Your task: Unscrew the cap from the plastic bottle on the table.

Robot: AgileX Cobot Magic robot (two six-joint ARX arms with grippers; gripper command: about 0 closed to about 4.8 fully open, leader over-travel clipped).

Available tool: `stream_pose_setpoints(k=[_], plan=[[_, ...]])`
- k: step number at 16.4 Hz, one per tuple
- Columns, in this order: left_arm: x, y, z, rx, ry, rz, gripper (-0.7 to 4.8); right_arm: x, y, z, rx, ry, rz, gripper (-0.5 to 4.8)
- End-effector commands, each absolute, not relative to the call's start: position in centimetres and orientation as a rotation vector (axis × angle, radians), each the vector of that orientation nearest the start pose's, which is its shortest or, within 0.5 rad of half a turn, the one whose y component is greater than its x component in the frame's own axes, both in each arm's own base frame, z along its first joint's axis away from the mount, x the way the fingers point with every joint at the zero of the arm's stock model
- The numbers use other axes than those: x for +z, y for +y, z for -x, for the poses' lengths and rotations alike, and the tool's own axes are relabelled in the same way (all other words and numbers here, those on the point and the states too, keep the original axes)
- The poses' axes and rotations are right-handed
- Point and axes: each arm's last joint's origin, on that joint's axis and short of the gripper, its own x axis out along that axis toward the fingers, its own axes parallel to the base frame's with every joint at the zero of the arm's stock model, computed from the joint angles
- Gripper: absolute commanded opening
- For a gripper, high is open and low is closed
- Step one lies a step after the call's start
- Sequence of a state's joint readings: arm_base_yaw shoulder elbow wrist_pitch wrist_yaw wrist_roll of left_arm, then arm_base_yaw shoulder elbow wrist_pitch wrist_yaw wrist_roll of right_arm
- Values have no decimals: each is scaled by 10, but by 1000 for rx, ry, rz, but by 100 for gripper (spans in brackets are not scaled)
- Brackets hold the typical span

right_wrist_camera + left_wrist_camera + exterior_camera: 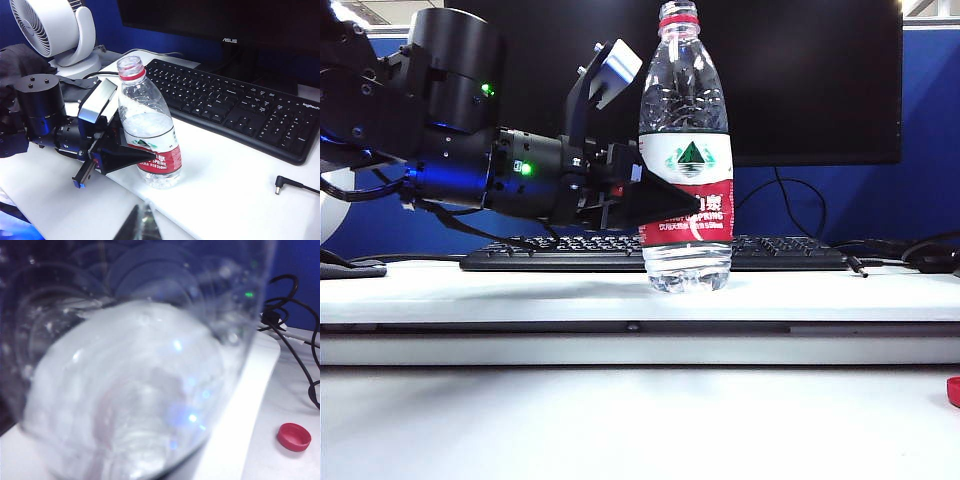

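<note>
**Cap off, bottle upright at the left gripper**

The left gripper (665, 200) straddles the plastic bottle (686, 150) at its label; whether it clamps, I cannot tell. The bottle stands vertical on the raised white shelf. The cap (294, 436) lies near right. The right gripper, unseen, is together.

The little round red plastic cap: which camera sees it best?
The left wrist view: the little round red plastic cap lies whole on the white table. The exterior view shows only a red sliver at its edge; the right wrist view shows none.
</note>
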State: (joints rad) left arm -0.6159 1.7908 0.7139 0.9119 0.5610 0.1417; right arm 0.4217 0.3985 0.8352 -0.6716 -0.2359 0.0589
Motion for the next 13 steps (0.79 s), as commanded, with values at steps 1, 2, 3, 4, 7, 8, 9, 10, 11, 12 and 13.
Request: stream_pose_setpoints(k=[1,2,3,4,7,8,9,10,11,12,13], plan=[[149,-206,-265,-1188,173,-135,213,344,33,-58,631,240,-35,-6],[149,-206,-265,-1187,174,-135,247,344,33,-58,631,240,-35,-6],[149,-206,-265,-1187,174,-135,252,344,33,-58,631,240,-35,-6],[149,-206,-265,-1189,174,-134,252,344,33,-58,631,240,-35,-6],[149,-206,-265,-1190,174,-133,316,344,33,-58,631,240,-35,-6],[149,-206,-265,-1190,175,-131,320,344,33,-58,631,240,-35,-6],[149,-206,-265,-1190,176,-131,320,344,33,-58,631,240,-35,-6],[149,-206,-265,-1190,175,-131,320,343,33,-58,631,241,-35,-6],[149,-206,-265,-1190,175,-131,320,343,33,-58,630,241,-34,-6],[149,-206,-265,-1190,174,-131,332,343,33,-58,630,241,-34,-6],[149,-206,-265,-1190,169,-131,361,343,33,-58,630,241,-34,-6]])
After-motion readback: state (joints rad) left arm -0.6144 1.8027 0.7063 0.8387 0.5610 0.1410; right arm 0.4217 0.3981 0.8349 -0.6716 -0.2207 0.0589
